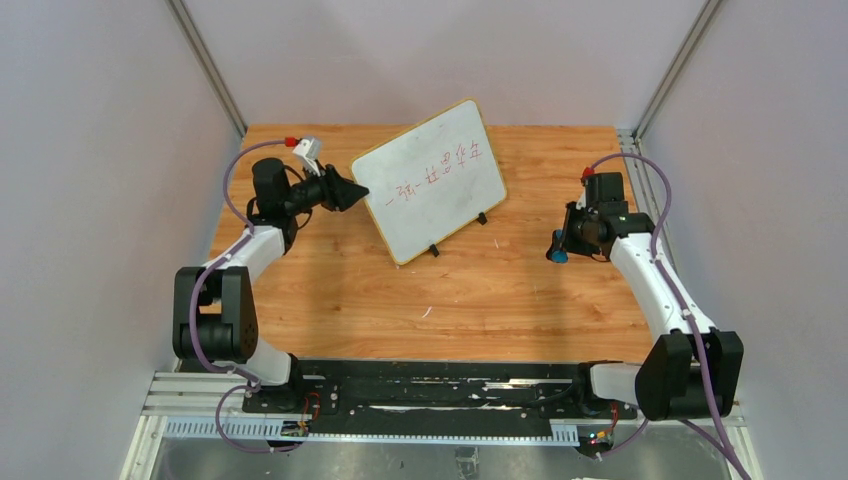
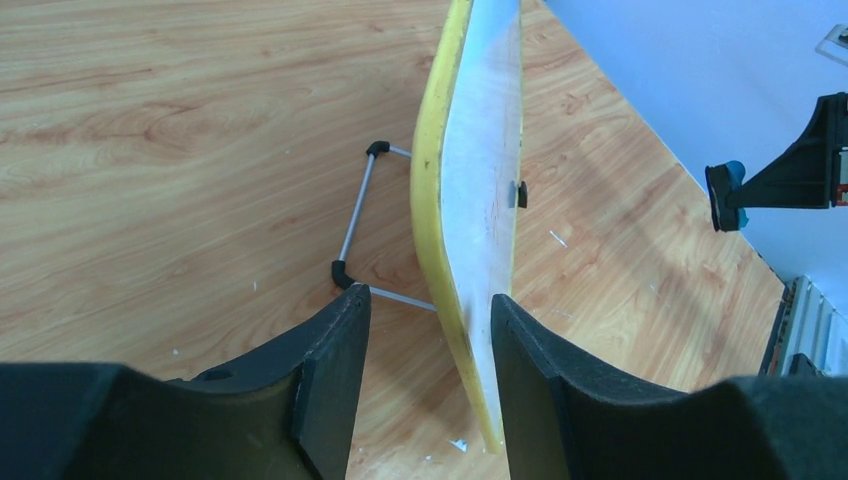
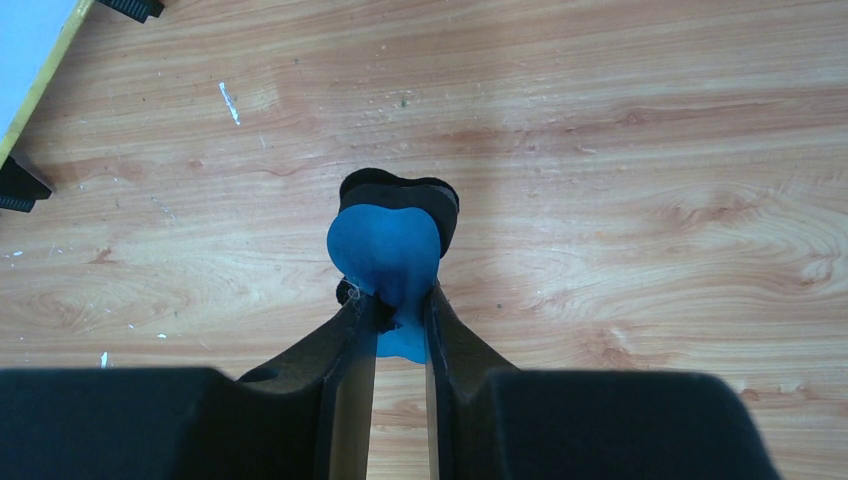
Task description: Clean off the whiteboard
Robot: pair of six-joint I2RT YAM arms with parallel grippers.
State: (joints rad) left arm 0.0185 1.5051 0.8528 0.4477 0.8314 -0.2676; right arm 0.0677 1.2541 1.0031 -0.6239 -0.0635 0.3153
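The whiteboard (image 1: 430,180) stands tilted on the wooden table at the back centre, with red handwriting (image 1: 445,165) on its face. My left gripper (image 1: 355,190) is at its left edge. In the left wrist view the board's yellow-framed edge (image 2: 480,200) sits between the open jaws (image 2: 425,305), close against the right finger (image 2: 530,360) and apart from the left one. My right gripper (image 1: 557,247) hovers right of the board, shut on a blue eraser (image 3: 385,250) with a black pad. A corner of the board (image 3: 30,60) shows in the right wrist view.
A wire stand (image 2: 355,230) props the board from behind, and two black feet (image 1: 434,250) rest on the table (image 1: 500,290) in front. Small white scraps (image 3: 230,100) lie on the wood. Grey walls close in the sides and back.
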